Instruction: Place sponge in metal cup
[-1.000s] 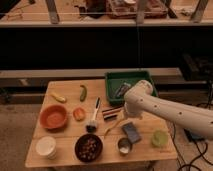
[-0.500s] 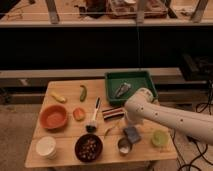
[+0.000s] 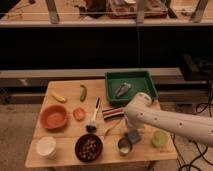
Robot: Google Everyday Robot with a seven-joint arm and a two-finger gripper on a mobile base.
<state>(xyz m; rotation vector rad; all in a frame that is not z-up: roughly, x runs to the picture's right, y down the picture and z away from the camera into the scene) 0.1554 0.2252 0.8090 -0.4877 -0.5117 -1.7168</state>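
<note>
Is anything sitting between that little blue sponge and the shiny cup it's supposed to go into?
Nothing visible does. The sponge lies right next to the metal cup near the table's front edge, with no object between them. The gripper is just over the sponge, and nothing stands between those two either.

One metal cup (image 3: 124,145), two other cups (image 3: 46,146) (image 3: 159,138), two bowls (image 3: 43,115) (image 3: 78,148), one sponge (image 3: 133,136) — and one gripper (image 3: 131,128) over it.
</note>
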